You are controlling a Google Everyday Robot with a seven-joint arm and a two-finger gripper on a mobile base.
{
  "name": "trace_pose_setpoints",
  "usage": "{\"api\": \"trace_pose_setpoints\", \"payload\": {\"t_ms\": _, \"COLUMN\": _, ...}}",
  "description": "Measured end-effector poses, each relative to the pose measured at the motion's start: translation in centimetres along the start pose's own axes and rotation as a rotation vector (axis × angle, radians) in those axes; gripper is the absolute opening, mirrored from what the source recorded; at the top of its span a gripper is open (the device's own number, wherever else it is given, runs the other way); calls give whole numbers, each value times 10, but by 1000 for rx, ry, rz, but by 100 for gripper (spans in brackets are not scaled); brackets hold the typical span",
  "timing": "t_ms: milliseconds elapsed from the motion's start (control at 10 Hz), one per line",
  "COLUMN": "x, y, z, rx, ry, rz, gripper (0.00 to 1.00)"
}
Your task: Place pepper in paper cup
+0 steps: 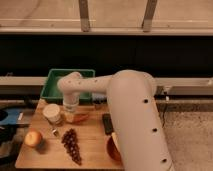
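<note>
Camera view: gripper (pixel 70 110) low, just right of paper cup (pixel 51 113), over pepper's (pixel 80 118) near end, prob. lined up for pickup. Grip state: can't tell. Pepper flat on board (pixel 92 148), right of cup, not in yet. Cup upright, mouth up, ready to receive.

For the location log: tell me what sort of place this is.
Probably a staged indoor test table: wooden tabletop with grapes, a paper cup and green bin; the gripper hangs by the pepper.
</note>
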Motion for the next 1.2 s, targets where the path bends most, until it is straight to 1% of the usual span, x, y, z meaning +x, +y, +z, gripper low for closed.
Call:
{"api": "trace_pose_setpoints", "payload": {"t_ms": 300, "x": 0, "y": -1, "z": 4, "rx": -10, "ry": -7, "rz": -2, "gripper": 22}}
{"api": "trace_pose_setpoints", "payload": {"t_ms": 400, "x": 0, "y": 0, "z": 4, "rx": -13, "ry": -6, "rz": -2, "gripper": 19}}
{"api": "trace_pose_setpoints", "payload": {"t_ms": 600, "x": -1, "y": 1, "z": 4, "rx": -14, "ry": -6, "rz": -2, "gripper": 3}}
{"api": "trace_pose_setpoints", "payload": {"t_ms": 700, "x": -1, "y": 0, "z": 4, "rx": -12, "ry": -6, "rz": -3, "gripper": 0}}
{"api": "trace_pose_setpoints", "payload": {"t_ms": 900, "x": 0, "y": -1, "z": 3, "rx": -4, "ry": -5, "rz": -7, "gripper": 0}}
{"api": "trace_pose_setpoints", "payload": {"t_ms": 1200, "x": 12, "y": 2, "z": -24, "rx": 51, "ry": -18, "rz": 14, "gripper": 0}}
